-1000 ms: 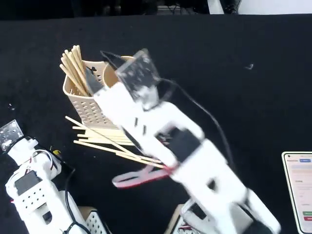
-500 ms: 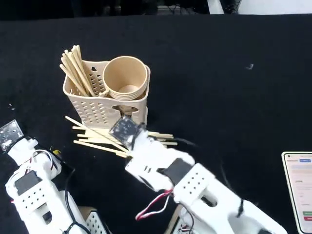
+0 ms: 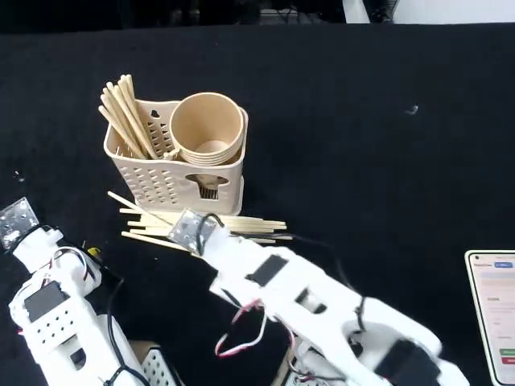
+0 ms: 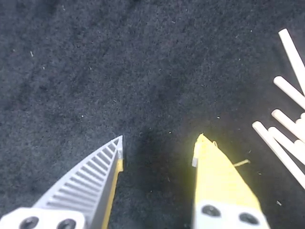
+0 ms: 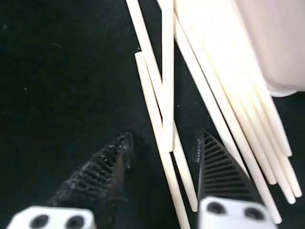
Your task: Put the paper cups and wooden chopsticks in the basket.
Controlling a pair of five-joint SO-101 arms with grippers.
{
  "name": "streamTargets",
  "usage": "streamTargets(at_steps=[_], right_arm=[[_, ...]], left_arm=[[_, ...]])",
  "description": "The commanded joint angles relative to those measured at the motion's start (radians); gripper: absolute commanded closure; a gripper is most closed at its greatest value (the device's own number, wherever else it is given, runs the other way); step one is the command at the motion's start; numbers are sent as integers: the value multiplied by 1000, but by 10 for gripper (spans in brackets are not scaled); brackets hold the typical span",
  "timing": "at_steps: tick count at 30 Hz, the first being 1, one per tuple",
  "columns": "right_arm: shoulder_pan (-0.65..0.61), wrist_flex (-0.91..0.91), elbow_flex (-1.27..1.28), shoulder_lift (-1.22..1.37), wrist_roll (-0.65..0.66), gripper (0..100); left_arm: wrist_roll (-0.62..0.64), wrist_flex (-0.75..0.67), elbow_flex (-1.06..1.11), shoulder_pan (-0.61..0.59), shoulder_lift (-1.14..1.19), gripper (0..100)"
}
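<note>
From above, the pale perforated basket [image 3: 165,178] stands on the black table [image 3: 386,161], to the left and towards the far side. A stack of paper cups [image 3: 207,129] sits in its right half, and a bundle of wooden chopsticks [image 3: 122,111] stands tilted in its left half, the tips leaning out over the far-left corner. More loose chopsticks [image 3: 256,226] lie flat on the table just on the near side of the basket, fanned roughly left to right. The right arm [image 3: 298,293] stretches from the near right edge with its tip over this loose pile, while the left arm [image 3: 50,310] sits at the near left corner, apart from the pile. A lit screen [image 3: 492,310] lies at the right edge. In the left wrist view, the left gripper [image 4: 159,140] hangs over bare black cloth with its jaws spread and nothing between them; a few stick ends [image 4: 281,138] lie off to one side. In the right wrist view, the right gripper [image 5: 164,138] is low over the loose chopsticks [image 5: 159,95], jaws released and straddling two or three of them, with the basket's wall [image 5: 281,43] just beyond.
</note>
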Motion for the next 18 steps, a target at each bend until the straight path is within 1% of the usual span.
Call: streamTargets(at_steps=[1,3,5,6,7,9,12,15,18], right_arm=[[-9,38,-101,73,9,801],[-11,52,-117,104,11,854],[-11,55,-124,108,11,966],[-11,55,-124,104,8,995],[-11,55,-120,94,3,970],[-11,57,-116,68,2,988],[-11,57,-77,-8,2,988],[-11,66,-18,-134,2,988],[-11,138,19,-295,2,988]], left_arm=[[0,-12,-7,8,-15,758],[0,-12,-7,8,-15,758],[0,-12,-7,8,-15,758],[0,-12,-7,8,-15,758],[0,-12,-7,8,-15,758],[0,-12,-7,8,-15,758],[0,-12,-7,8,-15,758],[0,-12,-7,8,-15,758],[0,-12,-7,8,-15,758]])
